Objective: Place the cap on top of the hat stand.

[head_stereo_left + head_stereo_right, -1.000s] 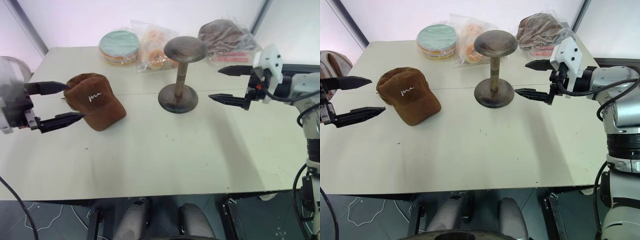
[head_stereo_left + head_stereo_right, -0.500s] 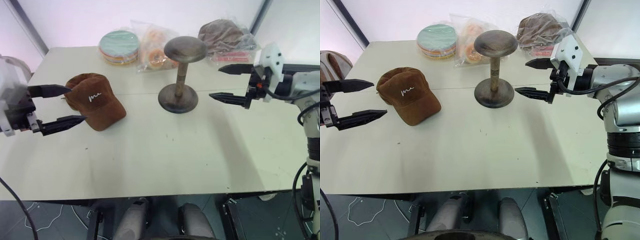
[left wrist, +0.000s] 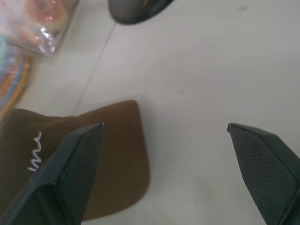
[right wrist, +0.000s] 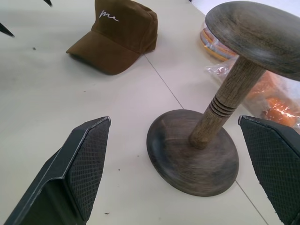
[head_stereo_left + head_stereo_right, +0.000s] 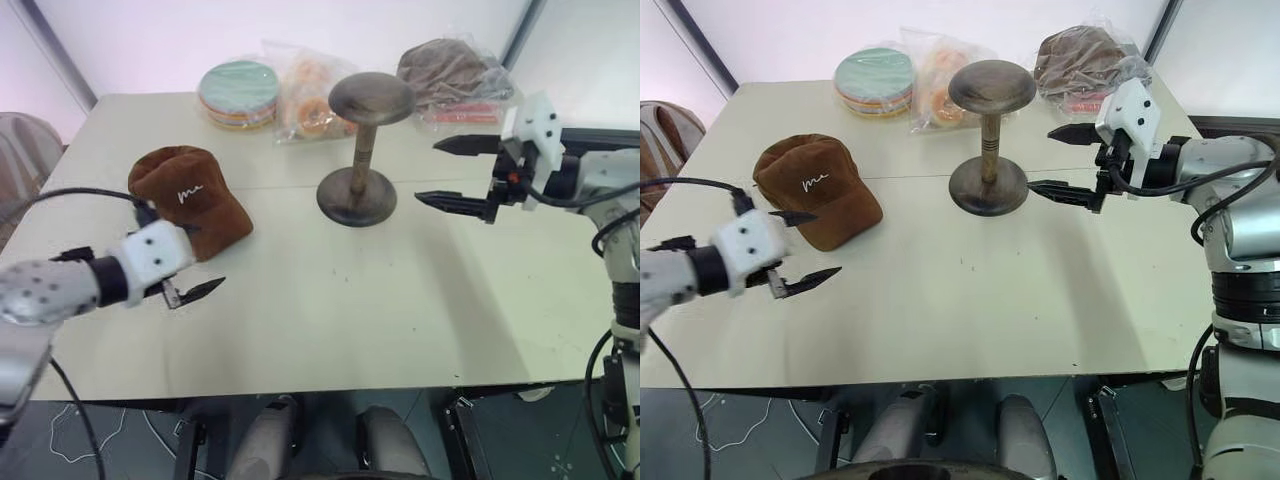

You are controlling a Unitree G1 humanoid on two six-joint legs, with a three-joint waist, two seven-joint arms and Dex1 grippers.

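1. The left gripper [image 5: 805,247] is seen low over the table [image 5: 970,300], just in front of the cap [image 5: 815,190]; its two black fingers are spread wide, and nothing is held between them.
2. One left finger [image 3: 77,164] is seen in the left wrist view above the cap's brim, while the other lies over bare table beside the brim (whether the upper finger touches the suede cannot be told).
3. The right gripper [image 5: 1065,160] is held above the table just to the right of the hat stand [image 5: 990,140]; its fingers are likewise parted wide, and nothing is gripped.
4. In the right wrist view the stand's round base is framed between the right fingers [image 4: 79,168], which are kept clear of it.
5. The cap is lying on the table's left half, crown up, with its white script embroidery facing forward and its brim pointing toward the near right.
6. The hat stand is standing upright near the middle of the table, well apart from the cap, its round top disc bare.
7. Along the far edge are seen a stack of coloured plates [image 5: 875,80], a clear bag of orange items [image 5: 940,85] beside it, and a plastic-wrapped hat [image 5: 1080,55] further right (all untouched).
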